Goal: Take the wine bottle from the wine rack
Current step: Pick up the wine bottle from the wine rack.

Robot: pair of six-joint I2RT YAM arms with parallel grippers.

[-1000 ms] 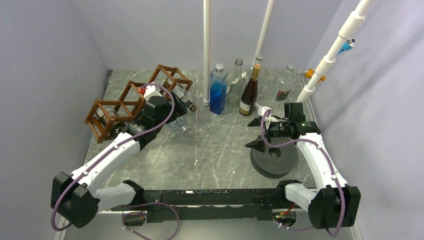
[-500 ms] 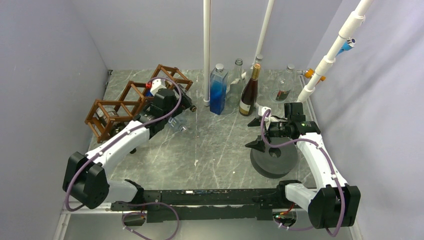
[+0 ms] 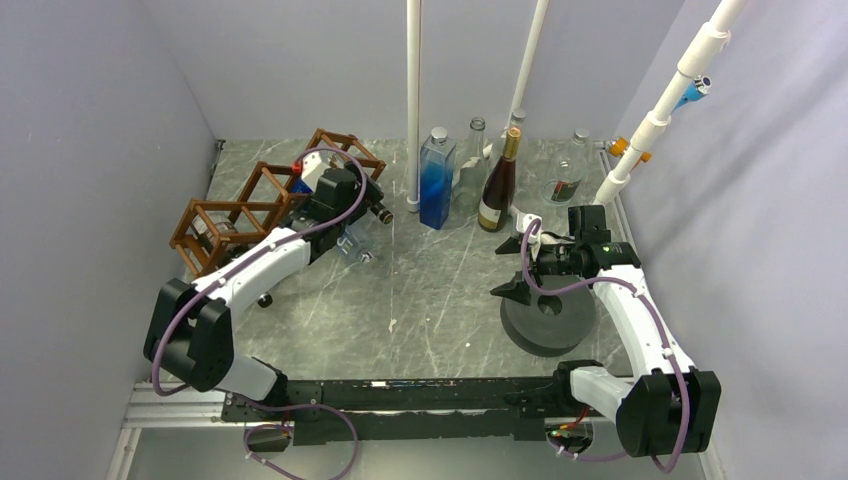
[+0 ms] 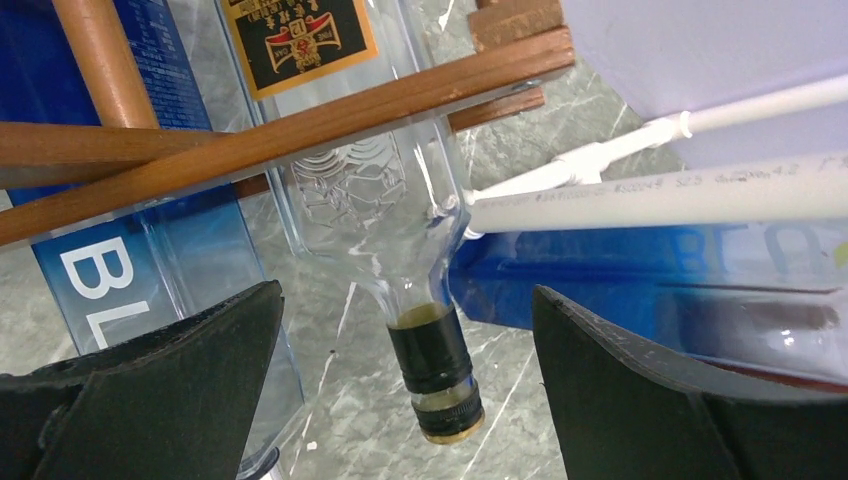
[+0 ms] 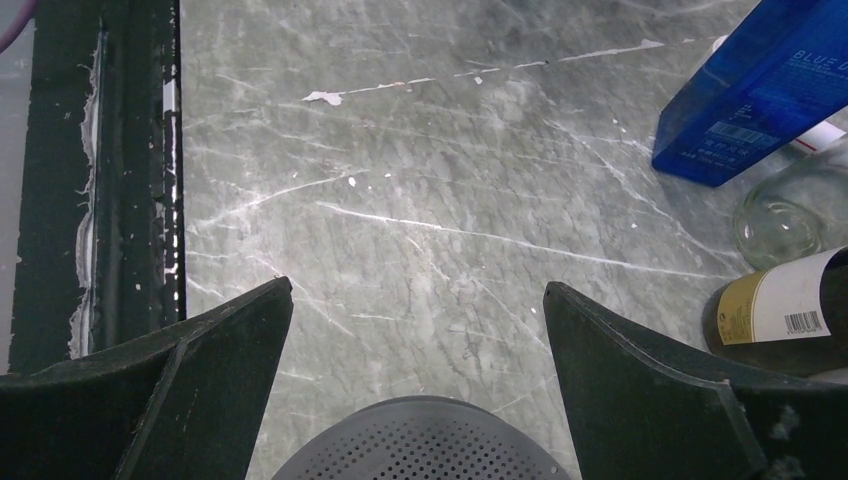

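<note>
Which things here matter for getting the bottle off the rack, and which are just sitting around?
For the job: wine rack, clear bottle lying in it, left gripper open, facing its neck.
Lying about: blue bottle, dark wine bottle, grey perforated bowl, right gripper open above it.

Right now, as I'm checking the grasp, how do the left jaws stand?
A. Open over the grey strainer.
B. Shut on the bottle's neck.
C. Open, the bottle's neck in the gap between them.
C: the left jaws stand wide, and the neck of the bottle shows in the gap, touched by neither.
</note>
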